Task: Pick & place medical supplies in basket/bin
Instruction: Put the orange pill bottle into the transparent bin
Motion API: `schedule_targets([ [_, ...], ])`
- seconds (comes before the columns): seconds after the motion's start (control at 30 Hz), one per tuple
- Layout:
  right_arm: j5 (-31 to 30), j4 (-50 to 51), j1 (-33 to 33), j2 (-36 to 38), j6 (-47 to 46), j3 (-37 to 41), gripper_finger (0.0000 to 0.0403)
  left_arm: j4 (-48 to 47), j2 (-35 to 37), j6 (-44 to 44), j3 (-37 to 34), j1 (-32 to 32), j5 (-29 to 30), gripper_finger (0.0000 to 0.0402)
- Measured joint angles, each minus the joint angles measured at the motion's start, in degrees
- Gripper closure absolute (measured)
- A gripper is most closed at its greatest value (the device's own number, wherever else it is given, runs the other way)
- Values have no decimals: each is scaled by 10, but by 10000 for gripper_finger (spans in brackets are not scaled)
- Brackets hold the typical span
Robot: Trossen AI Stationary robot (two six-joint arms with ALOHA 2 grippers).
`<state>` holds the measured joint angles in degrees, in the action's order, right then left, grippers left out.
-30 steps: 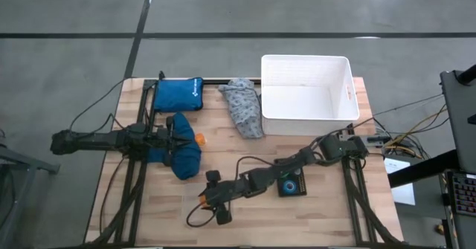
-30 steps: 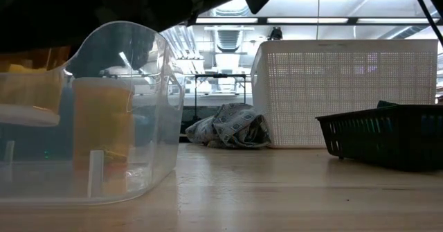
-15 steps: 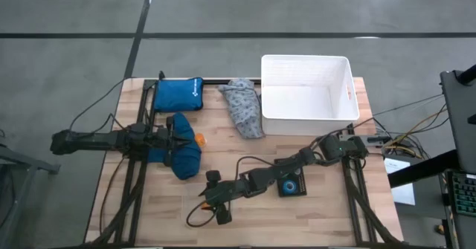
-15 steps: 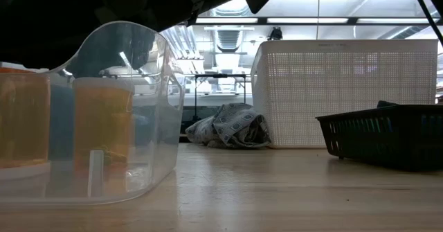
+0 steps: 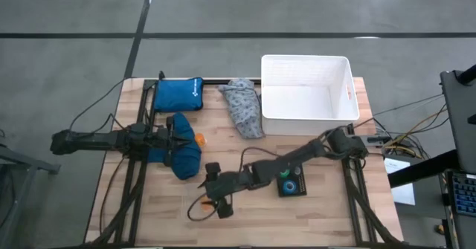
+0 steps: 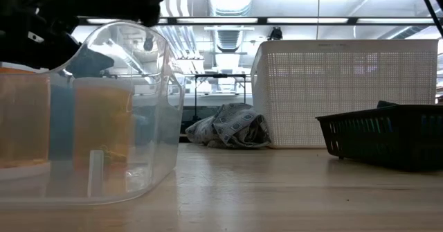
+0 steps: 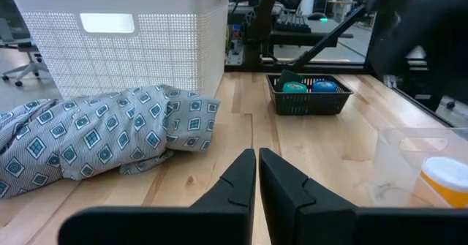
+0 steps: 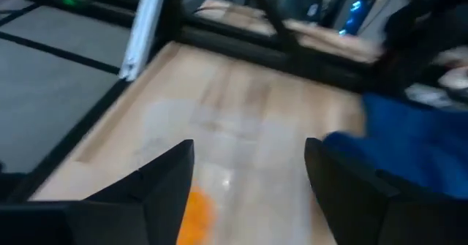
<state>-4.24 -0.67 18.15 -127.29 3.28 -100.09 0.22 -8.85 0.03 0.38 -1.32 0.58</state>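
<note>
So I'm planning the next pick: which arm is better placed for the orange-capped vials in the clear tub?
Right, probably. The right gripper hangs open over the clear tub; the left gripper is shut beside the dark blue cloth.

Two dark jointed arms, black cables, wedge-shaped black fingers (image 7: 281, 186)

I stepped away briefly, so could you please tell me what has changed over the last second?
The right tool has shifted a little away from the table's near edge, and its arm now runs straighter. In the low view the dark arm now covers less of the top. The left tool, grey cloth, blue cloth and white tub stayed put.
</note>
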Motion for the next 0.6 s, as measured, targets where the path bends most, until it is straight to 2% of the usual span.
schedule_targets([
  [0.17, 2, 12, -27, 33, 41, 15, 104, 0, 0, 0, 0, 0, 0, 376],
  [0.33, 9, -7, -61, 58, 20, 57, 73, 0, 0, 0, 0, 0, 0, 376],
  [0.6, 13, -262, -114, 64, -22, 189, 72, 0, 0, 0, 0, 0, 0, 376],
])
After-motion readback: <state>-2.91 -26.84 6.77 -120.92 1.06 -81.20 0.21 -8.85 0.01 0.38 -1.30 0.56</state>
